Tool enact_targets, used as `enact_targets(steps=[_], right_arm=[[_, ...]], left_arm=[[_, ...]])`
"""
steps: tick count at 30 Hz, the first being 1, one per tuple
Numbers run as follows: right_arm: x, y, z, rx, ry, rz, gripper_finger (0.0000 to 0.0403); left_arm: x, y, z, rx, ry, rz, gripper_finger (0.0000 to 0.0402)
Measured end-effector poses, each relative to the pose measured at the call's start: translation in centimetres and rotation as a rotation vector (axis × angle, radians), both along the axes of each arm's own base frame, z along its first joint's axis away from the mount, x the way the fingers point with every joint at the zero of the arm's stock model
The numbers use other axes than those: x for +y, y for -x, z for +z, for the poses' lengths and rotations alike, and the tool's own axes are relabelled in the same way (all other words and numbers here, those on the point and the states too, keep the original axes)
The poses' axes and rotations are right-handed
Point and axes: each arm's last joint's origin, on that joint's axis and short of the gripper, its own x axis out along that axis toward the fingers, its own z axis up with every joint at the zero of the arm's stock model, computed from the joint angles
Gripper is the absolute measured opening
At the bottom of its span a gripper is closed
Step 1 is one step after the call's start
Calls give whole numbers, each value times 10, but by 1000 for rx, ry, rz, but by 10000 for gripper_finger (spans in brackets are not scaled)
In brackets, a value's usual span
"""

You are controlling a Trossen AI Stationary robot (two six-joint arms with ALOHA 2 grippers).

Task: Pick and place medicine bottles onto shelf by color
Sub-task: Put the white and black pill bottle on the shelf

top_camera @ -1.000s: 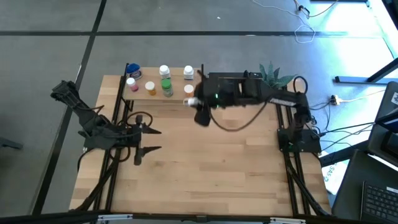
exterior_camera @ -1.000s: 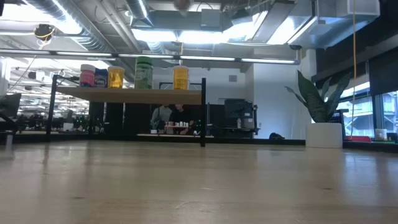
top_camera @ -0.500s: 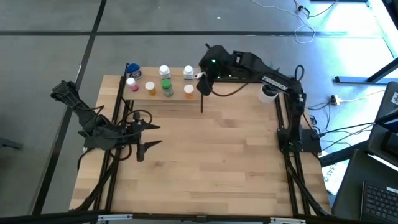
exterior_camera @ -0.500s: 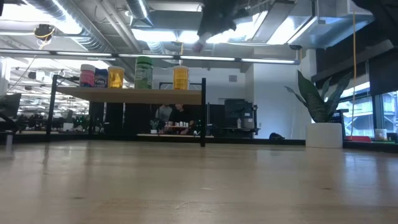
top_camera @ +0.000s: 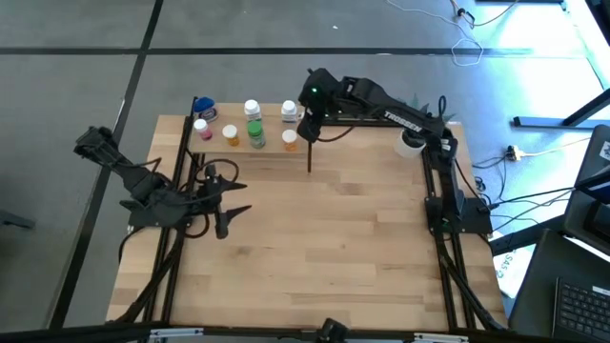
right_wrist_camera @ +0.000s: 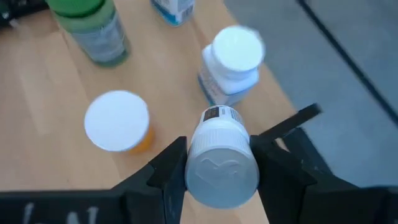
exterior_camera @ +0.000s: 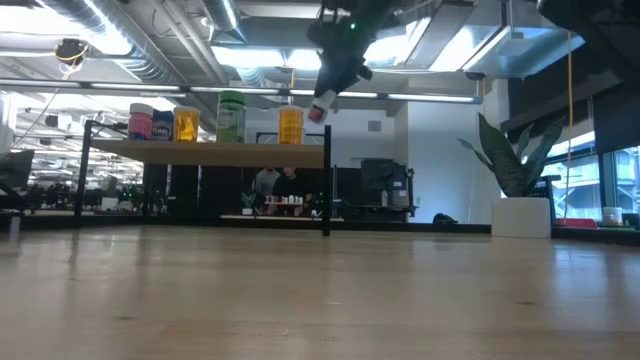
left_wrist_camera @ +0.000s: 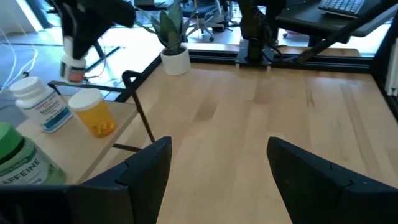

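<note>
**A:** What does the right tool point(right_wrist_camera: 214, 163) have?

**B:** A white bottle point(right_wrist_camera: 222, 163), pinched between its two fingers, cap toward the wrist camera. In the high view the tool hangs over the shelf point(top_camera: 243, 152) at its 3 o'clock end, at about 12 o'clock on the tabletop point(top_camera: 324, 257).

**A:** What could go wrong?

**B:** I'd judge crowding to be the main risk. Right below sit an orange bottle point(right_wrist_camera: 118, 122) and another white bottle point(right_wrist_camera: 231, 59), close together. If the held bottle comes down between them off-centre, a finger or the bottle could clip a cap and tip one over. They look light and narrow, so a nudge could roll one off the edge.

**A:** And the edge itself?

**B:** Close. The white bottle stands near the shelf's far rim, and a black post point(top_camera: 309, 152) stands at that 3 o'clock corner. Set down too far out, the bottle could land half off the board.

**A:** Anything else on the shelf?

**B:** A green bottle point(top_camera: 255, 133) toward the middle, then more at the 9 o'clock end, including a pink one point(top_camera: 201, 129) and a blue one point(top_camera: 204, 110). They are clear of the drop spot.

**A:** The left arm?

**B:** Its tool point(top_camera: 225, 203) is held high at the tabletop's 9 o'clock side, fingers spread wide with nothing between them. The potted plant point(top_camera: 416, 119) stands off at the 1 o'clock corner, out of the way.
</note>
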Motion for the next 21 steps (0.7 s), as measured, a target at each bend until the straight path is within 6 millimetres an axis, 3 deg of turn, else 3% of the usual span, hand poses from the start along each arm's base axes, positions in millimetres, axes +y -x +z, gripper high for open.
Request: enact_targets(steps=[9,21], right_arm=[[-8,-11,-25,50,-60,40,161],[-11,-14,-36,93,-67,60,161]], left_arm=[[3,-1,0,3,-2,14,259],[3,-1,0,5,-3,14,259]])
